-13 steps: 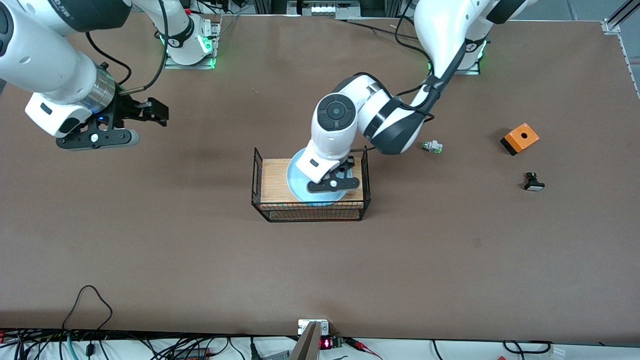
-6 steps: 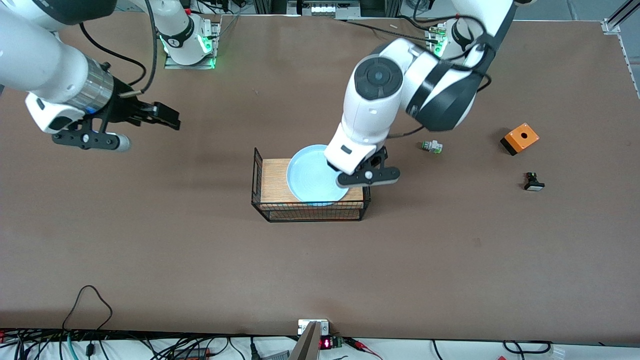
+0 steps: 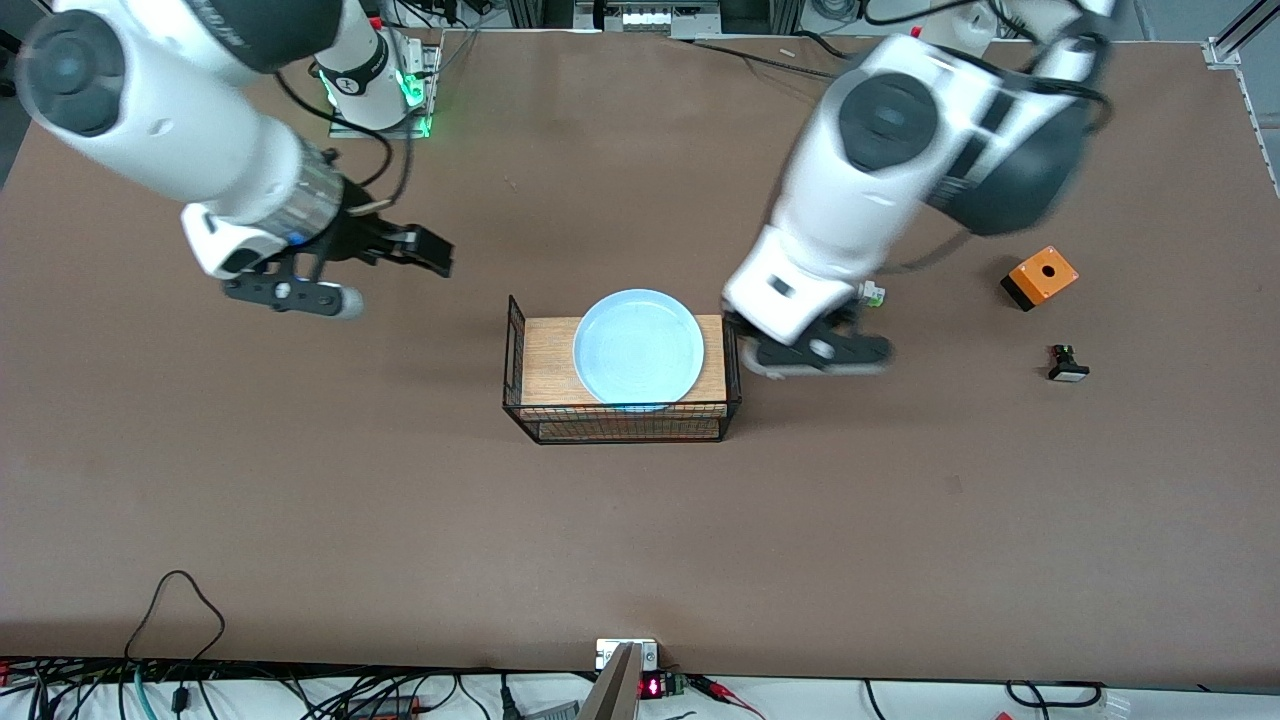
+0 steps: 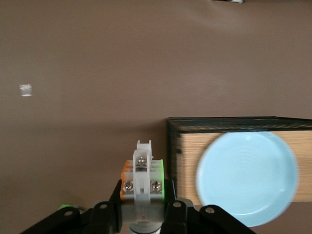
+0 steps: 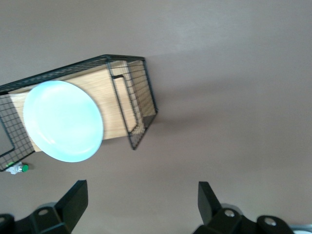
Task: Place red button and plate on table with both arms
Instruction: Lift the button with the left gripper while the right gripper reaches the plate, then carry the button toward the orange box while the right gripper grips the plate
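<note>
We're looking down on the broad matte brown table (image 3: 400, 520), its near stretch bare, a row of cables running along the edge closest to the front camera. Moving up the table, here's the wire basket (image 3: 622, 420) at mid-table with its wooden board top (image 3: 548, 360), and the pale blue plate (image 3: 638, 350) sits flat on that board, untouched by either arm. Toward the left arm's end we pick out a black switch (image 3: 1067, 364) with a white face, then an orange box (image 3: 1039, 277) a little farther up. Beside the basket, over the table at that same end, hangs the left gripper (image 3: 815, 345); in its wrist view its fingers (image 4: 183, 217) are clamped together on the red button (image 4: 142, 181), white body and green edge showing between them. A white-green part (image 3: 873, 293) peeks out just past that arm. Over at the right arm's end, the right gripper (image 3: 400, 262) hovers above bare table, well apart from the basket, its fingers (image 5: 73, 200) spread wide with nothing between them.
</note>
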`<action>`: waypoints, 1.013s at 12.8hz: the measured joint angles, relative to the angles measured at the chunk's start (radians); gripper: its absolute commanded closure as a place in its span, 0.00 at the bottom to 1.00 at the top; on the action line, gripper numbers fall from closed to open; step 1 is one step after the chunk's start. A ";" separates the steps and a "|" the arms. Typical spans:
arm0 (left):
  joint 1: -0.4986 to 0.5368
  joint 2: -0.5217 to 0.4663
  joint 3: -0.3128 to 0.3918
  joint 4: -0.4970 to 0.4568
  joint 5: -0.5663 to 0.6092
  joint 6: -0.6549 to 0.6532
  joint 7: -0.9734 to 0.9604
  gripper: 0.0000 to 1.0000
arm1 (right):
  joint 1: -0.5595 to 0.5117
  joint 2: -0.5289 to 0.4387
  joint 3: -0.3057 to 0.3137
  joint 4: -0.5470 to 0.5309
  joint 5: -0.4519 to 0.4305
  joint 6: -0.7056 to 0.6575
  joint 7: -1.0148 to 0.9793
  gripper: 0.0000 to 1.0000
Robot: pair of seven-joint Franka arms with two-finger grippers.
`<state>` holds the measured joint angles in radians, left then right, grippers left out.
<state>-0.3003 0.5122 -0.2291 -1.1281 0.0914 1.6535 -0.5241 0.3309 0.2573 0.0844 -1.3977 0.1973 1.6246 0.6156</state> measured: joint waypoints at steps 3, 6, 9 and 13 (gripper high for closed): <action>0.140 -0.004 0.004 0.000 -0.006 -0.094 0.207 1.00 | 0.022 0.041 0.000 0.000 -0.038 0.048 0.002 0.00; 0.257 -0.007 0.005 -0.001 -0.011 -0.117 0.327 1.00 | 0.070 0.087 0.000 0.001 -0.062 0.105 0.004 0.00; 0.334 -0.007 0.005 -0.027 -0.012 -0.131 0.401 1.00 | 0.108 0.128 0.000 0.001 -0.062 0.183 0.005 0.00; 0.410 -0.008 0.005 -0.053 -0.012 -0.146 0.470 1.00 | 0.143 0.199 0.000 0.001 -0.062 0.282 0.005 0.00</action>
<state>0.1099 0.5045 -0.2242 -1.1812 0.0795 1.5070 -0.0543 0.4739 0.4561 0.0843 -1.3968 0.1348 1.9062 0.6211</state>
